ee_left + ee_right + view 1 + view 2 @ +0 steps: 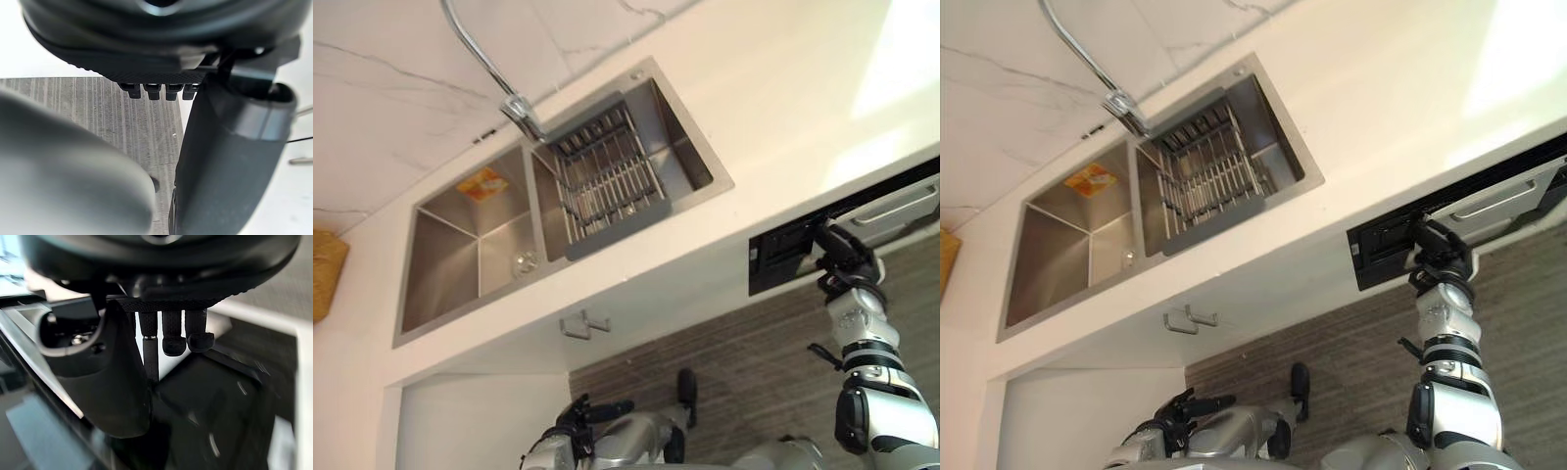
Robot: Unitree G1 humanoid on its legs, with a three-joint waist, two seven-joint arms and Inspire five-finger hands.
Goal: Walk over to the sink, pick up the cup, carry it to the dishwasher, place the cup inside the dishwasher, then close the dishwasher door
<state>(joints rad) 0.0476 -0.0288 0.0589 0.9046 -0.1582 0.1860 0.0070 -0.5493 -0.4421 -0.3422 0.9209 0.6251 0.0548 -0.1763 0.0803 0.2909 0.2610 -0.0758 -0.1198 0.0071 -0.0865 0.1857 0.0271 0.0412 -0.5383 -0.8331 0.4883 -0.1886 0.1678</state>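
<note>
I am looking down over the white bench [783, 108] at the double sink [445, 259]. A wire dish rack [607, 176] is sitting in its right basin, and the tap [480, 54] is arching over the divider. An orange patch [481, 183] is showing on the back wall of the left basin.

To the right, under the bench edge, the dishwasher door [901, 211] is standing almost upright, leaving a dark gap along its top. The right hand [845, 257] is reaching up to that top edge, beside the gap. In the right wrist view its fingers [173, 335] are bending loosely toward the dark door panel, and nothing is lying between them and the thumb.

The left hand [579, 416] is hanging low over the striped floor [744, 352], below a cabinet handle [582, 325]. Its fingers [152, 90] are lying straight and side by side, holding nothing.

I cannot tell where the cup is.
</note>
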